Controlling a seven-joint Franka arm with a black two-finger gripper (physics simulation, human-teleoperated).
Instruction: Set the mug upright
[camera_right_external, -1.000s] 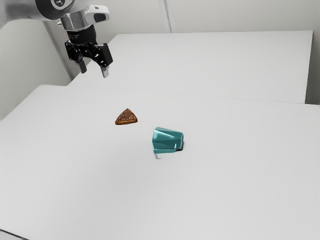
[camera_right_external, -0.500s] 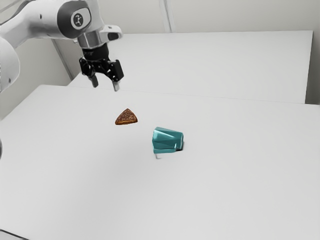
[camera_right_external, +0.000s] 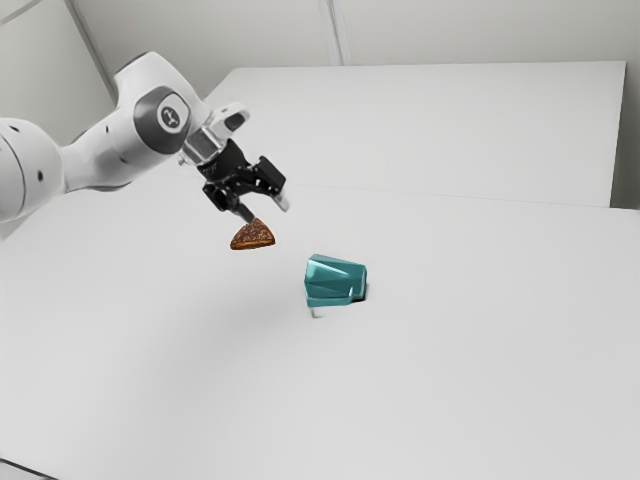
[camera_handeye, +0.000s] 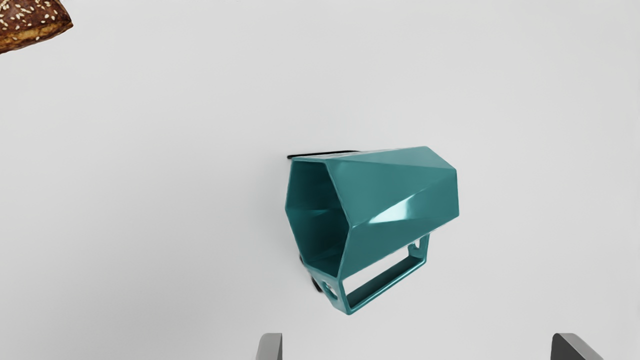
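In the exterior view my gripper (camera_right_external: 266, 214) hangs tilted above the table, up and to the exterior view's left of the teal mug (camera_right_external: 335, 280). The faceted mug lies on its side, its mouth toward the exterior view's left and its handle low at its side. From the wrist view, the mug (camera_handeye: 400, 195) shows its dark hollow inside and its rectangular handle, the handle on the side nearer my fingers. My gripper (camera_handeye: 417, 345) is open, its two fingertips wide apart with nothing between them.
A brown, seeded wedge of bread (camera_right_external: 253, 235) lies on the white table (camera_right_external: 450, 350), close to my gripper in the exterior view; the same bread (camera_handeye: 30, 22) shows in the wrist view. A second white surface (camera_right_external: 450, 125) stands behind the table.
My gripper has come down and toward the exterior view's right, nearer the bread and mug, and my hand has tilted. The mug and bread have stayed where they were.
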